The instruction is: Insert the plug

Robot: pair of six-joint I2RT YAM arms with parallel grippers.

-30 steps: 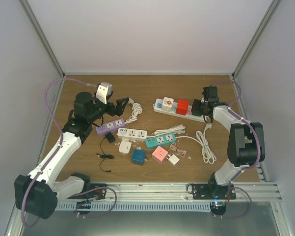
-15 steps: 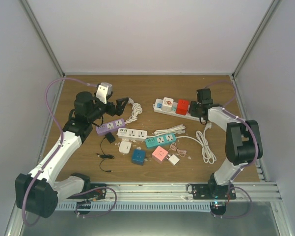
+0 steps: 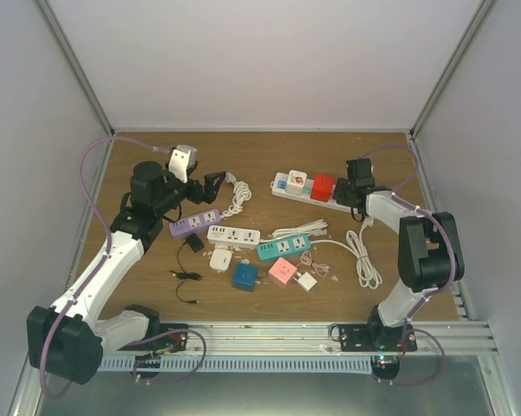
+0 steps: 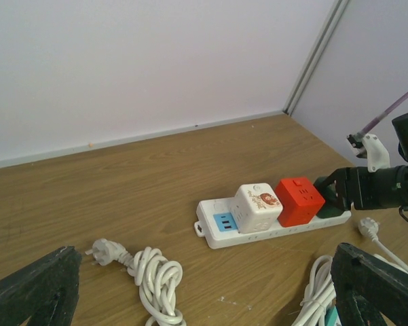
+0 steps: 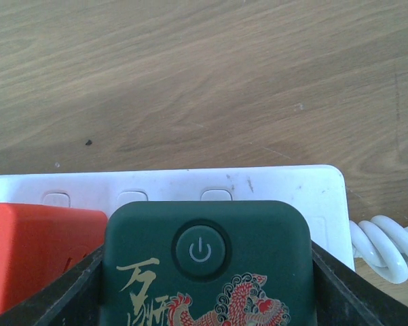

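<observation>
A brown wood-grain surface (image 3: pixel 329 147) fills the middle of the top view. Plain pale walls enclose it on three sides: a white back wall (image 3: pixel 260 61) across the upper frame, a greyish left wall (image 3: pixel 17 191) and a greyish right wall (image 3: pixel 503 173). Slim grey metal corner posts (image 3: pixel 74 65) run diagonally where the walls meet. Along the lower frame a ribbed aluminium rail (image 3: pixel 277 334) borders the surface, with a dull grey metal panel (image 3: pixel 269 394) below it. The light is soft and even, and shadows are faint.
</observation>
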